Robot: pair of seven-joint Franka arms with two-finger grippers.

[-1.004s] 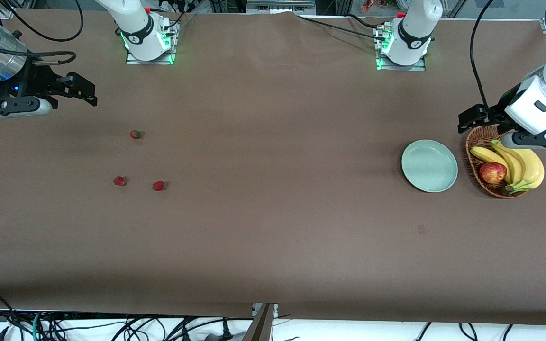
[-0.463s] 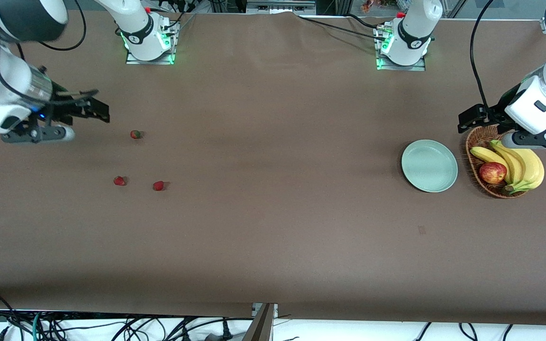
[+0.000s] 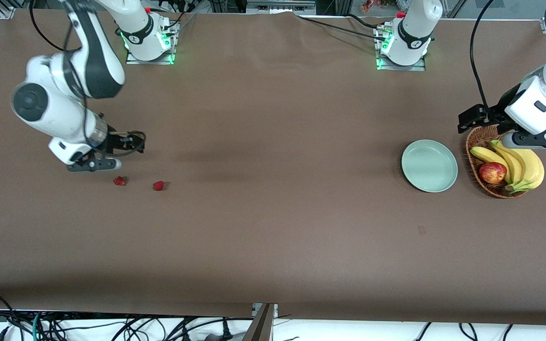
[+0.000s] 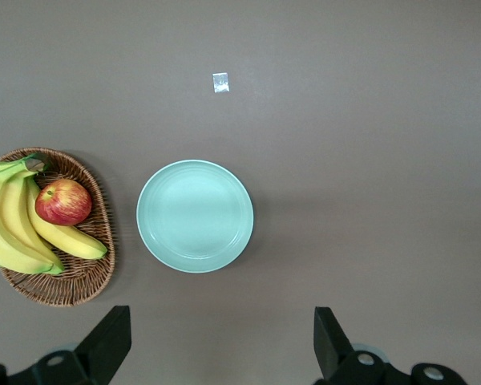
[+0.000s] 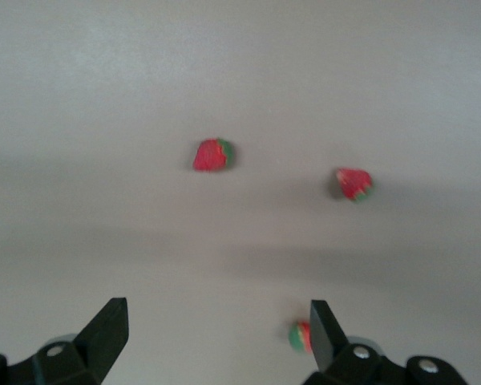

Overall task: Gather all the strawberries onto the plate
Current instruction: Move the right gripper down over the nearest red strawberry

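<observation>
Two strawberries [image 3: 120, 180] [image 3: 158, 185] lie on the brown table toward the right arm's end; the third is hidden under the right gripper in the front view. The right wrist view shows all three: two apart [image 5: 214, 155] [image 5: 353, 184] and one [image 5: 299, 337] partly hidden by one fingertip. My right gripper [image 3: 132, 142] [image 5: 216, 325] is open and hangs well above the table and that berry. The mint-green plate [image 3: 429, 166] [image 4: 195, 215] sits empty toward the left arm's end. My left gripper [image 3: 473, 118] [image 4: 220, 333] is open, waiting above the table by the basket's rim.
A brown wicker basket [image 3: 473, 151] [image 4: 84, 281] beside the plate holds bananas [image 3: 522, 163] and a red apple [image 3: 492, 172]. A small pale mark [image 3: 421, 230] [image 4: 220, 83] lies on the table nearer the front camera than the plate. Cables hang past the table's near edge.
My right arm has swung from the table's end toward the strawberries, and its gripper has come down over the berry farthest from the camera. The left arm has not moved.
</observation>
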